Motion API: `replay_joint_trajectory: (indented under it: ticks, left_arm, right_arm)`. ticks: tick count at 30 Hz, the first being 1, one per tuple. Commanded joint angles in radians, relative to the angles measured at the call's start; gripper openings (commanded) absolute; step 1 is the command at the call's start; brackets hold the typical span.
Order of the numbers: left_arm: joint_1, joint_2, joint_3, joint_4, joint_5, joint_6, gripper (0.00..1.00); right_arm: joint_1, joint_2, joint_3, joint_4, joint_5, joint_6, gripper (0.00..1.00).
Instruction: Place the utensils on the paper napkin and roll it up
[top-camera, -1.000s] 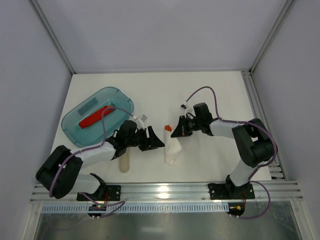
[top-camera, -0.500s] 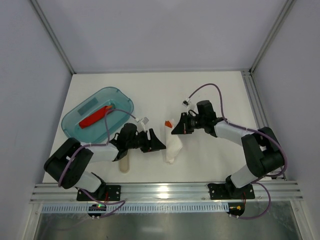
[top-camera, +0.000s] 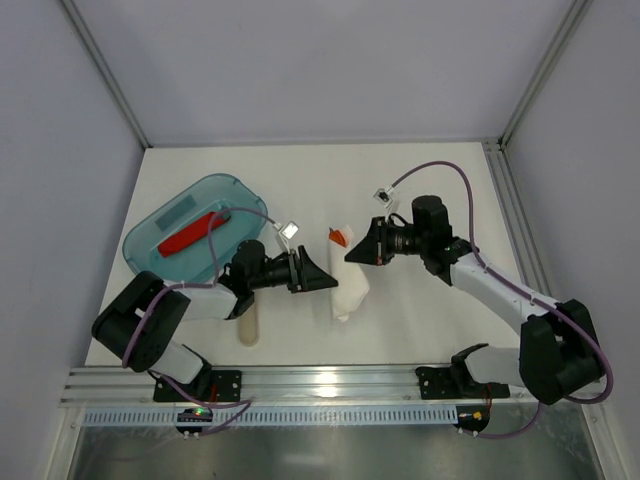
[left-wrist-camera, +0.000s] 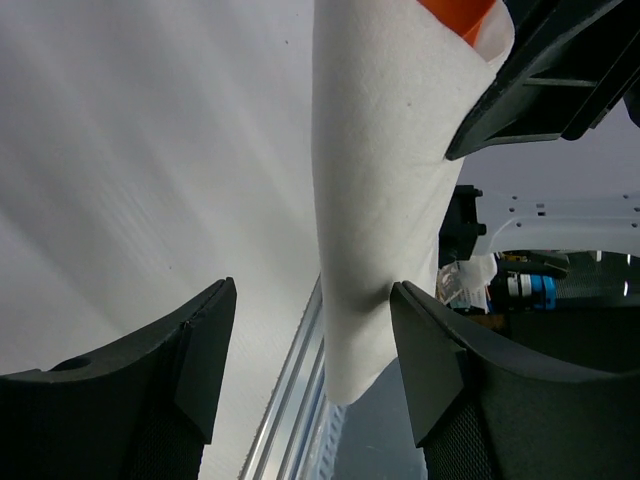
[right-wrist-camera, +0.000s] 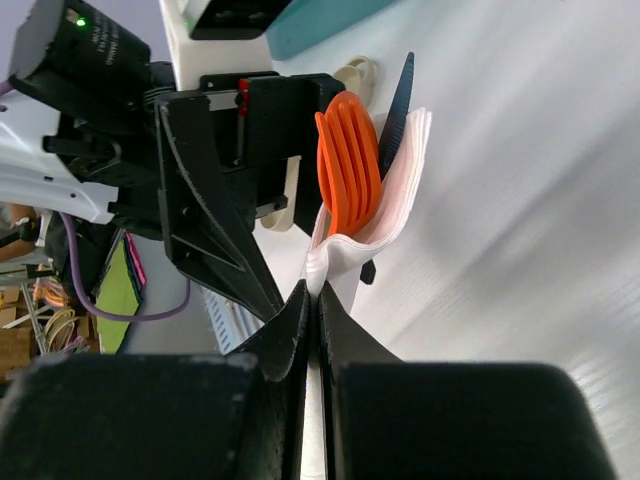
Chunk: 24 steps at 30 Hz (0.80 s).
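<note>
Mid-table, betw. the two arms, I've got the napkin (top-camera: 348, 288) folded into a loose roll held up off the table by my right gripper, near end hanging down, w/ the orange fork (top-camera: 340, 237) poking out its far end. On the R wrist cam a dark utensil (right-wrist-camera: 399, 95) sits in the fold beside the fork. My right gripper (top-camera: 350, 256) is closed, tips pinching the napkin's edge on the right side of the roll, toward its far end. My left gripper (top-camera: 325, 283) sits just left of the roll, jaws spread wide, gripping nothing. On the L wrist cam the napkin runs past one finger (left-wrist-camera: 440, 370); can't tell if it touches. A beige utensil (top-camera: 248, 325) lies near left by the left arm, well apart from the napkin. Far left is a teal tray (top-camera: 150, 240) w/ a red item (top-camera: 190, 233) in it.
</note>
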Motion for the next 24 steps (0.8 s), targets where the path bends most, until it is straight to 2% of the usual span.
replay_joint_trajectory:
  ticks: [1, 7, 15, 24]
  left_arm:
    - [0.004, -0.027, 0.037, 0.1, 0.071, -0.015, 0.68]
    - [0.0, -0.024, 0.039, 0.251, 0.109, -0.105, 0.68]
    - [-0.037, 0.023, 0.066, 0.266, 0.123, -0.119, 0.64]
    - [-0.04, 0.085, 0.073, 0.341, 0.144, -0.159, 0.54]
  right_arm:
    - [-0.003, -0.058, -0.003, 0.021, -0.054, 0.043, 0.04]
    - [-0.003, -0.096, 0.006, 0.036, -0.077, 0.076, 0.04]
    - [-0.001, -0.112, -0.007, 0.072, -0.087, 0.106, 0.04]
    - [-0.001, -0.104, -0.015, 0.081, -0.089, 0.103, 0.04]
